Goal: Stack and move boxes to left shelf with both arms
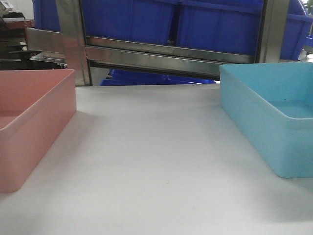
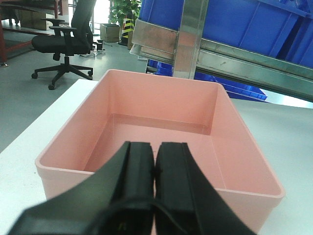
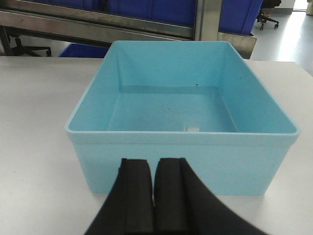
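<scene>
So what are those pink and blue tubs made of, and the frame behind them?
The pink box and the light blue box look like moulded plastic, smooth with a faint sheen: even colour, rounded corners, thin rimmed walls. The rack rail behind looks like bare steel, brushed and dully reflective.

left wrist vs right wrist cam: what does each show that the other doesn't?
Only left wrist: the pink bin, empty, with the shut left gripper at its near wall, and a potted plant in the background.
Only right wrist: the light blue bin, empty, with the shut right gripper at its near wall.
Both: the white table, the steel rack and dark blue bins behind.
</scene>
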### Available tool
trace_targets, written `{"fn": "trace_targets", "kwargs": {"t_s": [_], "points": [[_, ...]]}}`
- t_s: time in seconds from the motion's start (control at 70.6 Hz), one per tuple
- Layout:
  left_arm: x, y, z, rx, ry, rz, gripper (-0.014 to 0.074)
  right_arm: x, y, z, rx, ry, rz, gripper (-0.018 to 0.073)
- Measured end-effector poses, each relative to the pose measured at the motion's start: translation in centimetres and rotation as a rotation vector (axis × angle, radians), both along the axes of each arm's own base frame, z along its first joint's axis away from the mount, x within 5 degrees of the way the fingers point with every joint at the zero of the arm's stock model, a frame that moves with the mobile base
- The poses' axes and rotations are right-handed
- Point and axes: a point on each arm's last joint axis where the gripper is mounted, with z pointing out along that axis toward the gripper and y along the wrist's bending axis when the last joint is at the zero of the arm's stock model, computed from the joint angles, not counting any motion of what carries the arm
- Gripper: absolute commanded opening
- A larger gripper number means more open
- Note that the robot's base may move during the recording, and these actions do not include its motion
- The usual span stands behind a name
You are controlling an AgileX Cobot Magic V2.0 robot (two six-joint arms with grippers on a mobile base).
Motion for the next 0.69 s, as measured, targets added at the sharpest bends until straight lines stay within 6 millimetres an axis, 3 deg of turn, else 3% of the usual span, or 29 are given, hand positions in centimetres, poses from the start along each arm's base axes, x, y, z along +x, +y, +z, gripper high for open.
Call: {"fn": "trace_targets", "kwargs": {"t_s": [0.411,0.694], "points": [[0.0,0.0,0.1,0.000,-0.009,0.000,-0.0004,0.0,0.0,0.0,0.000,0.000,0.000,0.0036],[-0.1,0.0,1.5,0.007,-0.150,0.000,-0.0004,0.0,0.0,0.0,0.000,0.000,0.000,0.0036]]}}
